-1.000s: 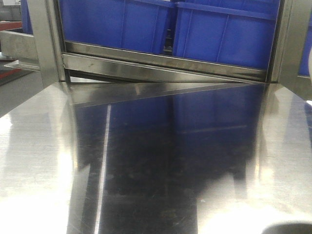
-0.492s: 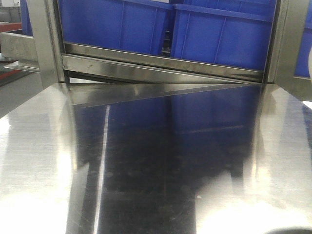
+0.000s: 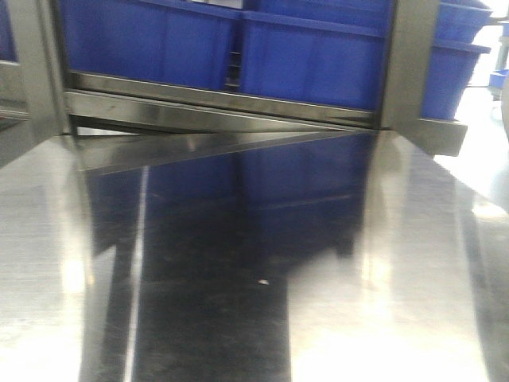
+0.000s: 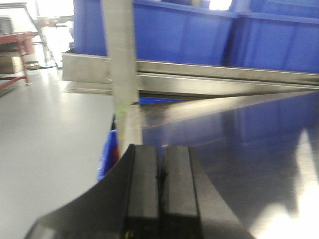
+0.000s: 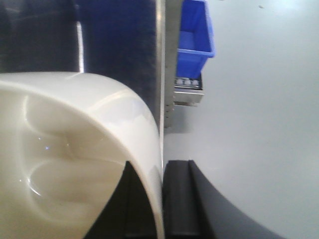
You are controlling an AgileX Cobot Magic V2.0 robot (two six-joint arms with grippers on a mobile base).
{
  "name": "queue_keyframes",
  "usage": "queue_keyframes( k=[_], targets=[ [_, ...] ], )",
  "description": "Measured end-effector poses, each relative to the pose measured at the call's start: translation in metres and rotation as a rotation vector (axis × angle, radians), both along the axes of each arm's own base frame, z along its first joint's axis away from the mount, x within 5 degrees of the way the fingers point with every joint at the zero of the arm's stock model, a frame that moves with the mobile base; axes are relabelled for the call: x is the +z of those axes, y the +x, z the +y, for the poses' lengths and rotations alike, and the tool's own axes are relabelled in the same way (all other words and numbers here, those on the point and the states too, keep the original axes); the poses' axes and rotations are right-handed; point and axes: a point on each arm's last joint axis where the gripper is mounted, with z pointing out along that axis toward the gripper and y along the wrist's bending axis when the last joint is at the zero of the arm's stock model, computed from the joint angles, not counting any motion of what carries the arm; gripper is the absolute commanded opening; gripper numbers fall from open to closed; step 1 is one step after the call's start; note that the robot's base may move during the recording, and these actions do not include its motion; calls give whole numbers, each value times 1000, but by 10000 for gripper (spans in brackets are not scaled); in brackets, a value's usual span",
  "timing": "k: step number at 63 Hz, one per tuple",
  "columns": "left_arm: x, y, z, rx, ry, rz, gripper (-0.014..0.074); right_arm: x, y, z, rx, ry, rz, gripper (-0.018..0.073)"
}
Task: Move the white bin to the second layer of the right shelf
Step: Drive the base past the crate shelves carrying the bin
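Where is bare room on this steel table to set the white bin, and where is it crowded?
The steel tabletop is bare from near edge to the rack's front bar. Behind that bar it is crowded: blue crates stand side by side.

**Cut off, blurred, too small**

In the right wrist view the white bin (image 5: 75, 149) runs off the left and bottom edges, so much of its rim and body goes unseen. The blue crates (image 3: 318, 64) lose their tops to the front view's upper edge. A pale speck (image 3: 262, 281) on the steel tabletop (image 3: 413, 302) is too small to identify. The left wrist view is smeared; the upright post (image 4: 122, 59) is soft-edged
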Motion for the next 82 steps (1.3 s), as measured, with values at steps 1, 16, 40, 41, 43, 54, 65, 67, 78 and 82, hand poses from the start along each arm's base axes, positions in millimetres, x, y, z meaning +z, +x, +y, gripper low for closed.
queue_keyframes(
  k=[1,16,40,41,43,54,65,67,78,82],
  targets=[
    [0,0,0,0,0,0,85,0,0,0,0,0,0,57],
    [0,0,0,0,0,0,85,0,0,0,0,0,0,57],
    [0,0,0,0,0,0,85,-1,0,0,0,0,2,57],
    [0,0,0,0,0,0,85,-1,0,0,0,0,2,57],
    [0,0,0,0,0,0,85,-1,0,0,0,0,2,57],
    [0,0,0,0,0,0,85,-1,0,0,0,0,2,57],
    [0,0,0,0,0,0,85,-1,0,0,0,0,2,57],
    [0,0,0,0,0,0,85,-1,0,0,0,0,2,57],
    [0,0,0,0,0,0,85,-1,0,0,0,0,2,57],
    [0,0,0,0,0,0,85,-1,0,0,0,0,2,57]
  ],
)
